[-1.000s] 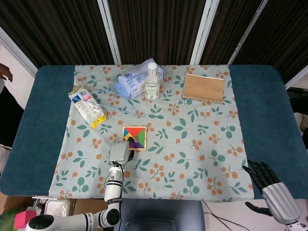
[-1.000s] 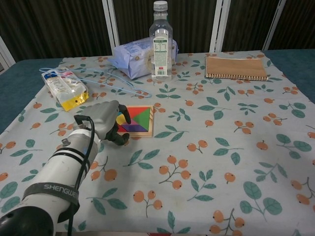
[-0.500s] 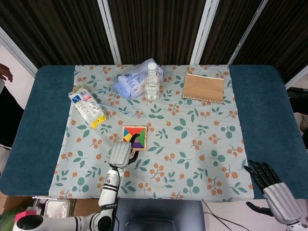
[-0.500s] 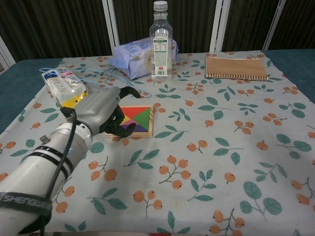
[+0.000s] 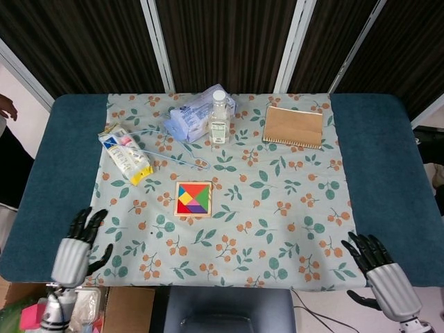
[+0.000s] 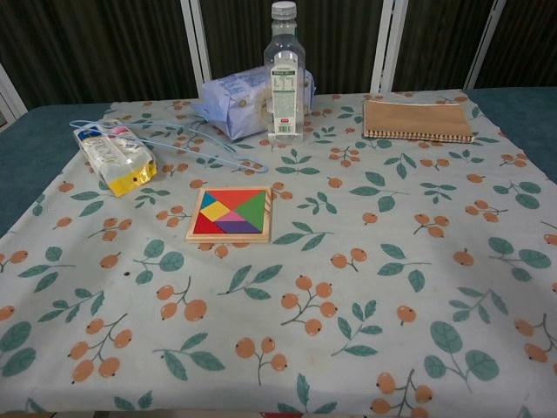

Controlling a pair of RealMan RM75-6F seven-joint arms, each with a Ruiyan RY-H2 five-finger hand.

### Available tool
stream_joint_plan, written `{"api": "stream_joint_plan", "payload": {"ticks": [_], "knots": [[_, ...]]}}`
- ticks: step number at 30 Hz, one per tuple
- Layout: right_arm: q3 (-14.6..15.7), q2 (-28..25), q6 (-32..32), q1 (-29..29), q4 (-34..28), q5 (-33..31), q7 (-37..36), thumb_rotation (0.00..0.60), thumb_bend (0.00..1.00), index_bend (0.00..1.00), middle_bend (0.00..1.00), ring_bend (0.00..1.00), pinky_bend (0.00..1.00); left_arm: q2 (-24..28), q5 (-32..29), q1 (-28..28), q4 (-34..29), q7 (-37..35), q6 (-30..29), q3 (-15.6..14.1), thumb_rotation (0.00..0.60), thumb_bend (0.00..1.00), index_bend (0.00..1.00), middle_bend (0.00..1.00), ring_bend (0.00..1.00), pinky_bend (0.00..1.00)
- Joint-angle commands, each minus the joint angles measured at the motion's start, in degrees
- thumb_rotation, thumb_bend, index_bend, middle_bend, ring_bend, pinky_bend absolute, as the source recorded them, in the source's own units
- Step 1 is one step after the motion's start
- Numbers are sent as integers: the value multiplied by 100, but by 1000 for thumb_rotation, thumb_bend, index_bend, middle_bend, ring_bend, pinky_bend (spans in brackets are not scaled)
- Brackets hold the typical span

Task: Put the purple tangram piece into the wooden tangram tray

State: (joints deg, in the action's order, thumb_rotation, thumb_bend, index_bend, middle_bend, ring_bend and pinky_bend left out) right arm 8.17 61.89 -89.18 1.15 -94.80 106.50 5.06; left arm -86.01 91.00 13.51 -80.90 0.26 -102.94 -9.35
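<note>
You had the purple tangram piece (image 6: 237, 226) seated at the wooden tangram tray's (image 6: 230, 237) six o'clock, left hand (image 5: 75, 244) and right hand (image 5: 378, 267) empty, fingers spread, so parking both clear looked wise.

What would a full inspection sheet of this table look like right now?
Surface: floral tablecloth over a blue table.
Job's things: purple tangram piece lies in the square wooden tangram tray among the other coloured pieces.
Clutter: clear plastic bottle, blue-white plastic bag, brown notebook, yellow-ended snack packet, light-blue wire hanger.
Hands: left hand and right hand at the near table edge, fingers apart, holding nothing.
Cables: thin black cable past the near table edge, by the chair.
Surroundings: dark curtain panels.
</note>
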Motion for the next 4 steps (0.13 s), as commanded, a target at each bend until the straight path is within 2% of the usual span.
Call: {"api": "stream_joint_plan", "payload": {"ticks": [1, 4], "knots": [[-4, 46, 40, 3, -24, 4, 113, 600, 160, 0, 0, 0, 0, 454, 204, -539, 371, -828, -124, -247, 600, 375, 88, 115, 28, 84], [-5, 58, 68, -3, -20, -16, 134, 600, 160, 0, 0, 0, 0, 485, 314, -592, 310, -778, -54, -236, 600, 375, 88, 111, 28, 83]]}}
